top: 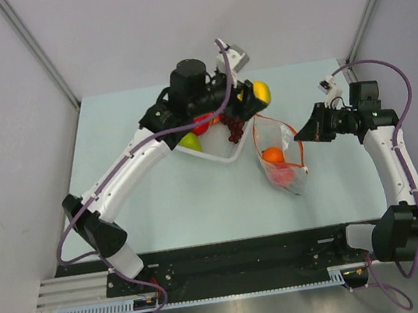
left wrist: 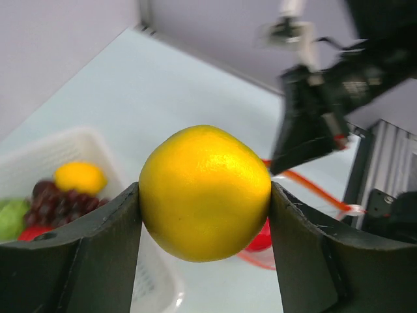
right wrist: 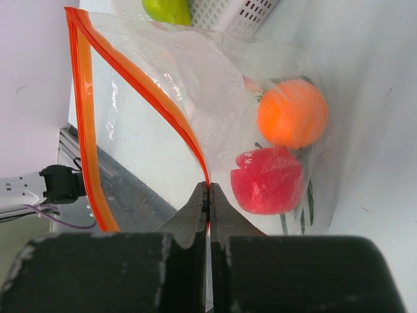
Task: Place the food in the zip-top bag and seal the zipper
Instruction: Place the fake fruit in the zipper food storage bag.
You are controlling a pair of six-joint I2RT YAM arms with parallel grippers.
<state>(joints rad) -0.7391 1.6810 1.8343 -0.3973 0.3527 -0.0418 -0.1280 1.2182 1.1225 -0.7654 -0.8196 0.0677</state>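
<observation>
Your left gripper (left wrist: 205,225) is clamped on the yellow lemon (left wrist: 205,189), just far-left of the zip-top bag (right wrist: 195,85). Your right gripper (right wrist: 208,195) is pinched tight on the zipper (right wrist: 85,117). Risk: only one lip is held, so the mouth may sag & the lemon clips the rim and rolls across the table (top: 161,203).

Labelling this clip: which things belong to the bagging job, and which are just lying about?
Job: round yellow plastic lemon; clear floppy zip-top bag; round orange fruit; red plastic apple.
Lying about: white slotted plastic tray; dark purple grape bunch.
</observation>
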